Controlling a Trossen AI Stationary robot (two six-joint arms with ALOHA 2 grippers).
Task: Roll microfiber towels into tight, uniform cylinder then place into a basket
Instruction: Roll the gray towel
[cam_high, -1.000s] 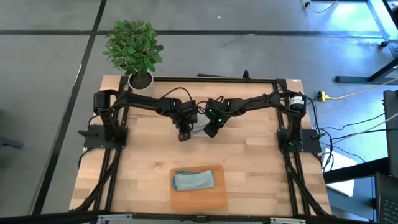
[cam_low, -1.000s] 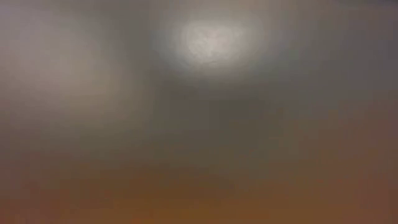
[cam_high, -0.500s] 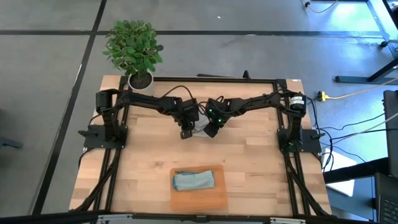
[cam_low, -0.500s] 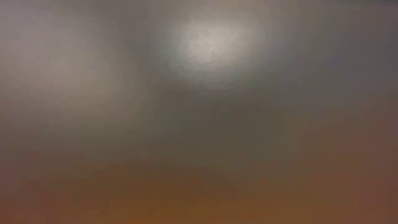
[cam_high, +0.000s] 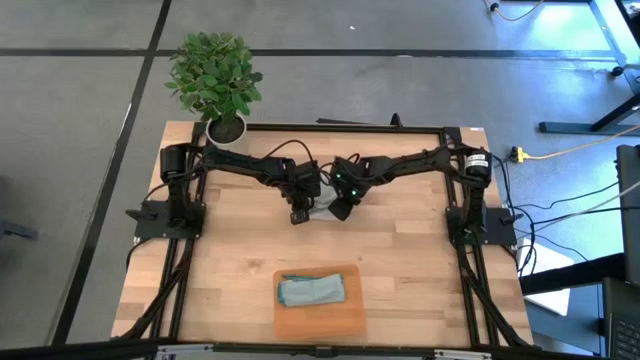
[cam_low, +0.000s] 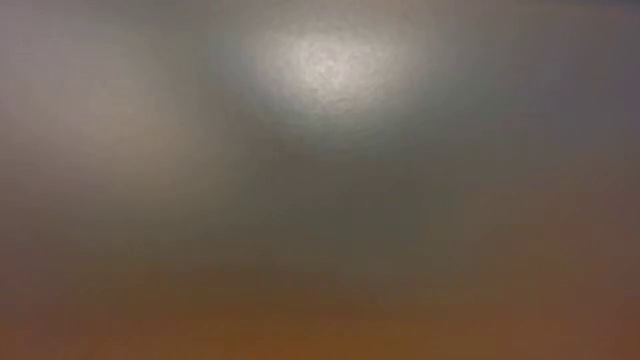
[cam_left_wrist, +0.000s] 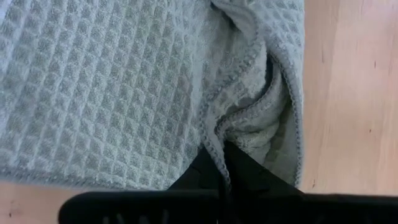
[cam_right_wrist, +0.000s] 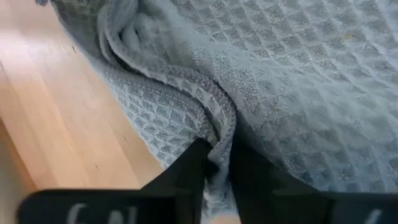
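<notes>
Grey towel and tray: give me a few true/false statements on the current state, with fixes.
1. The blue-teal towel lies in the orange tray. True.
2. The grey towel is in the tray too. False: it lies on the table, between the two grippers.
3. The left gripper is shut on a grey towel edge. True.
4. The right gripper hovers open over the tray. False: it pinches a fold of the grey towel.
5. The plant stands at the table's far left corner. True.

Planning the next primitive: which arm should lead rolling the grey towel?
Neither clearly. The left gripper and right gripper each pinch an edge of the grey towel mid-table, so rolling likely needs both. The teal towel lies in the basket.
</notes>
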